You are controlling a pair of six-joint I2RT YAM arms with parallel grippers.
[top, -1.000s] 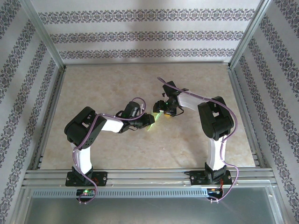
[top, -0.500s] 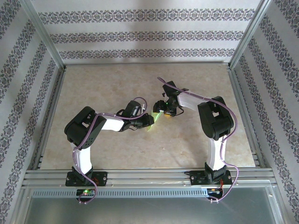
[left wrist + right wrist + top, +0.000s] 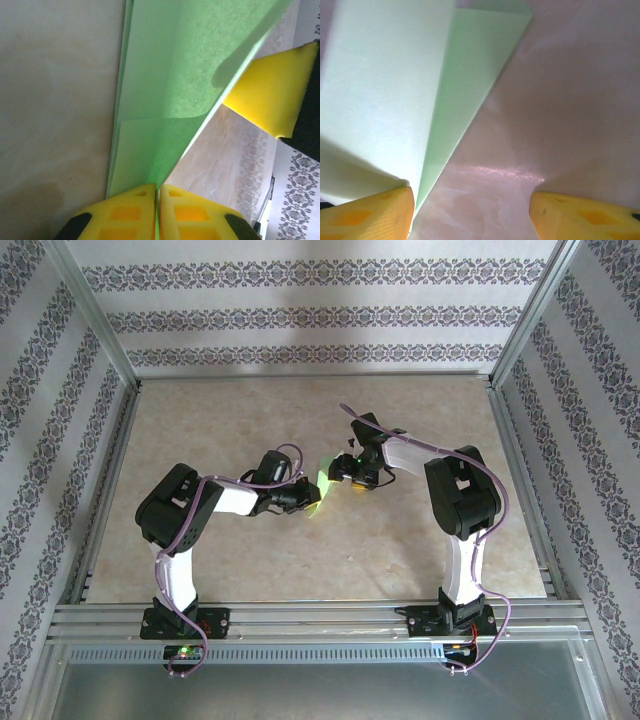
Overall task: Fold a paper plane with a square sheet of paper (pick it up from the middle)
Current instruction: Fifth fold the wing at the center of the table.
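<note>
The light green sheet of paper (image 3: 322, 485) is folded into a slim pointed shape with layered flaps and stands up off the table between both grippers. My left gripper (image 3: 304, 498) is shut on its narrow end; in the left wrist view the yellow pads (image 3: 135, 212) press together on the paper (image 3: 175, 75), which fans away from them. My right gripper (image 3: 346, 472) is open. In the right wrist view the paper (image 3: 385, 90) lies against the left fingertip (image 3: 370, 215), and bare table shows between the fingers. One right finger (image 3: 270, 100) shows behind the paper.
The beige marbled table (image 3: 250, 420) is ringed by aluminium rails (image 3: 300, 615) and patterned walls (image 3: 300, 320). Both arms meet near the table's middle, the right forearm (image 3: 415, 455) reaching in from the right.
My left gripper has closed on the paper's end and drawn back slightly to the left. The paper now stands more upright and spread out. The right gripper has stayed open in place.
</note>
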